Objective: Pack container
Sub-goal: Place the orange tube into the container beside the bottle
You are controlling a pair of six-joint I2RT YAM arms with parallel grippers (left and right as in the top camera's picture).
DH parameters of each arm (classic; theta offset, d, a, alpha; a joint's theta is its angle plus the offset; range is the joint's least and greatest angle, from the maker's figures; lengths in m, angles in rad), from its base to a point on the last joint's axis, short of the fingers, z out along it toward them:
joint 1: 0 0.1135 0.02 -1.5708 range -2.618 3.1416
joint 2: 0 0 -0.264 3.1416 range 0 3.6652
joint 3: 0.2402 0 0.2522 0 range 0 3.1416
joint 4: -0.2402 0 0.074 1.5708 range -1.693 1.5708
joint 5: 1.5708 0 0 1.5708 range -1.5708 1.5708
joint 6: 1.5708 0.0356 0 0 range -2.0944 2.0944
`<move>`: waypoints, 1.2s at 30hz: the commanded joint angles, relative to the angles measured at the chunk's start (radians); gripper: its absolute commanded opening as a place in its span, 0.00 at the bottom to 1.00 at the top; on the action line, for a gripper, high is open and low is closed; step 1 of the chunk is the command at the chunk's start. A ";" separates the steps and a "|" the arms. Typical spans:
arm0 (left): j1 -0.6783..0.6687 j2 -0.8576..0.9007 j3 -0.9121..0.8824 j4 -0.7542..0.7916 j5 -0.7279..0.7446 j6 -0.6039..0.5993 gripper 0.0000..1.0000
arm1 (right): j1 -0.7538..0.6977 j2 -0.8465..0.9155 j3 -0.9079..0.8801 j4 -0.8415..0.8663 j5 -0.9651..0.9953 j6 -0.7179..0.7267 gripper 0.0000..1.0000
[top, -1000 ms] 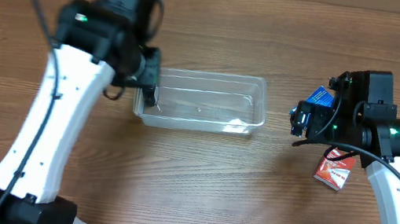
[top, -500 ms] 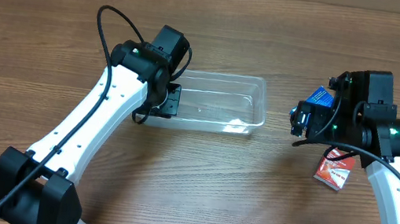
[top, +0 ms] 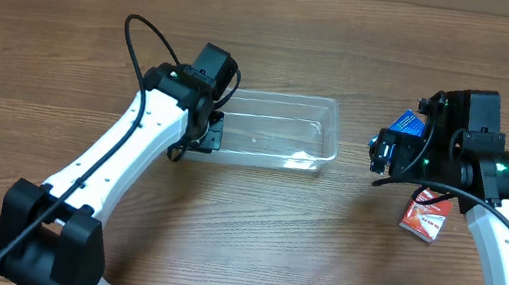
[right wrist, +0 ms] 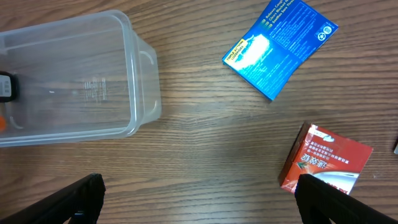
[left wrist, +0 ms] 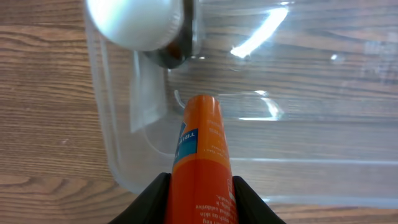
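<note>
The clear plastic container (top: pixel 276 131) lies in the middle of the table; it also shows in the left wrist view (left wrist: pixel 298 81) and the right wrist view (right wrist: pixel 74 81). My left gripper (top: pixel 207 133) is at its left end, shut on an orange tube (left wrist: pixel 200 163) that points into the container. My right gripper (top: pixel 381 153) is open and empty, to the right of the container, above bare wood. A blue packet (right wrist: pixel 280 45) and a red box (right wrist: pixel 324 167) lie near it.
The red box (top: pixel 425 215) lies under my right arm and the blue packet (top: pixel 405 121) is partly hidden by the right wrist. A white round object (left wrist: pixel 134 23) shows at the top of the left wrist view.
My left arm swung down and right, bringing its gripper low at the container's left end. The right arm has not moved.
</note>
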 commanded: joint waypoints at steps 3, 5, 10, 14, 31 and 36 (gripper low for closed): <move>0.032 0.007 -0.003 0.002 -0.023 -0.022 0.38 | -0.004 -0.012 0.027 -0.001 -0.006 -0.002 1.00; 0.032 0.007 -0.003 0.002 -0.020 -0.022 0.56 | -0.004 -0.012 0.027 -0.001 -0.005 -0.003 1.00; 0.032 0.007 -0.003 0.002 -0.016 -0.022 0.69 | -0.004 -0.012 0.027 -0.001 -0.006 -0.003 1.00; 0.032 0.007 -0.003 0.000 -0.016 -0.022 0.70 | -0.004 -0.012 0.027 -0.001 -0.006 -0.003 1.00; 0.032 0.000 0.014 -0.002 -0.024 -0.007 0.75 | -0.004 -0.012 0.027 -0.002 -0.005 -0.003 1.00; 0.032 -0.015 0.082 -0.009 -0.020 0.054 0.88 | -0.003 -0.012 0.027 -0.005 -0.007 0.004 1.00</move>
